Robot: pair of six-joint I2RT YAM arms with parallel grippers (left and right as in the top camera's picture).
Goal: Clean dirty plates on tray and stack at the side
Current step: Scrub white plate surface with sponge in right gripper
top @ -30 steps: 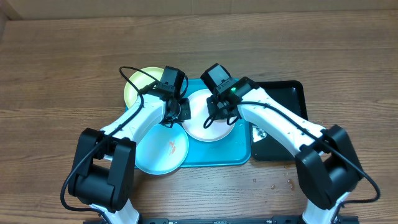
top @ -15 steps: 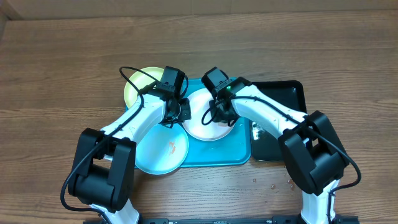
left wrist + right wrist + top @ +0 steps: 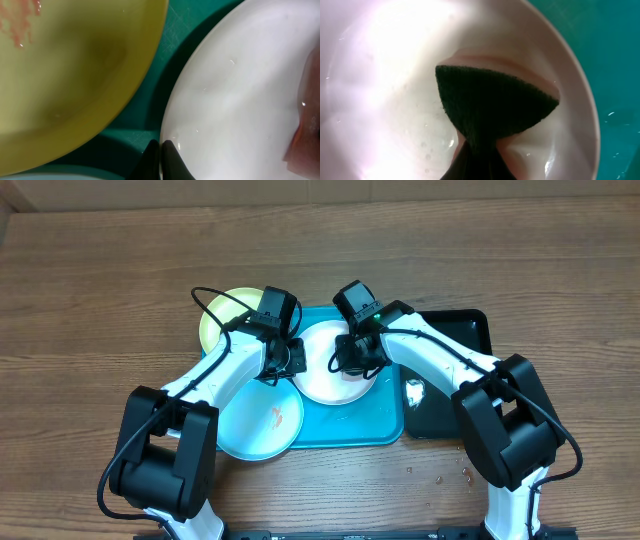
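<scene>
- Pinching the rim of the white plate is my left claw — its two fingertips are drawn together right on the plate's edge.
- My right claw is clamped on a sponge. The dark green scouring face is turned up toward my wrist camera, with the pink body behind it.
- The sponge presses down on the inside of that same white plate, and small water droplets sit on the plate just beside it.
- The white plate lies on the turquoise tray between my two claws. My left claw is at its left edge, and my right claw is over its middle.
- Just outside my left claw is the yellow-green plate. A strip of tray shows between it and the white plate, so the two are apart.
- An orange-red smear marks the yellow-green plate on the side far from my left claw.
- Behind my left claw, toward my base, the light blue plate hangs over the tray's near left corner. It carries a small orange streak.
- Beyond my right arm a glossy black tray sits just beside the turquoise one — both are on the wooden table.
</scene>
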